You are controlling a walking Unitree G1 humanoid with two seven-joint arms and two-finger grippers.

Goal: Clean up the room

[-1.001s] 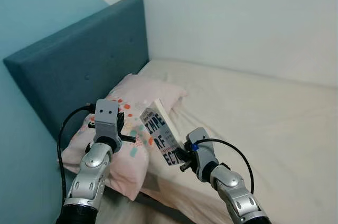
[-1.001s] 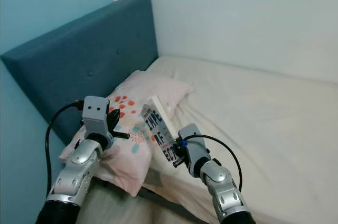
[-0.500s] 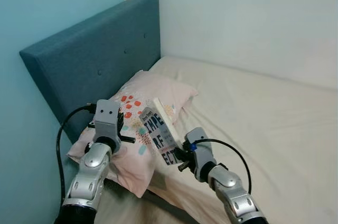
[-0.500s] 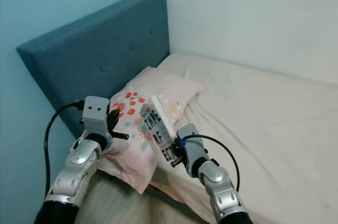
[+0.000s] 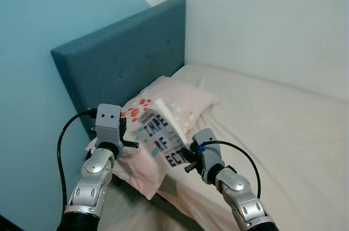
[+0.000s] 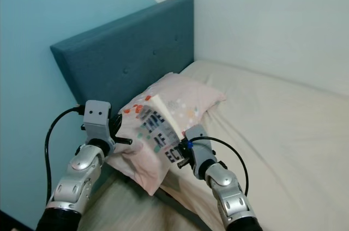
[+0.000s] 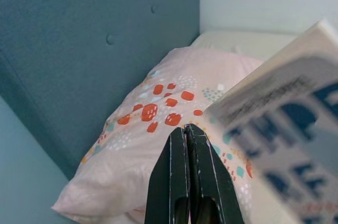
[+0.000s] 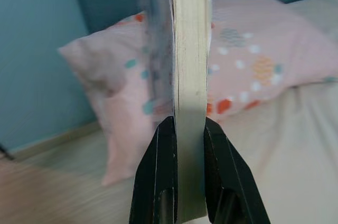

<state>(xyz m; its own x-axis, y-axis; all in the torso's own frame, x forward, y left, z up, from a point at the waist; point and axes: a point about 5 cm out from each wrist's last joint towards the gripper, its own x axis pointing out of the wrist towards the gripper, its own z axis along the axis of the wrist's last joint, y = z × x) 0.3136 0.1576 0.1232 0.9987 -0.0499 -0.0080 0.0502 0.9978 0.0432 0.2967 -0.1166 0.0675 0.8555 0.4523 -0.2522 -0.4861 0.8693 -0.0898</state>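
Right wrist view: my right end effector [image 8: 182, 129] clamps the book [image 8: 187, 49], carried above the pillow [image 5: 180, 100] at the bed's [image 5: 283, 133] head corner. Left end effector [image 7: 187, 134] closed, empty. Next, find somewhere to shelve it.

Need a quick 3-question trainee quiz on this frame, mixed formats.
1. True or false: the right pincer is shut on the book.
2. Multiple choice: the pink pillow lies against A) the teal headboard, B) a wooden chair, C) a window sill.
3. Fill in: the left pincer is ____, holding nothing, raised in front of the pillow.

Key: 1 true. 2 A. 3 shut.
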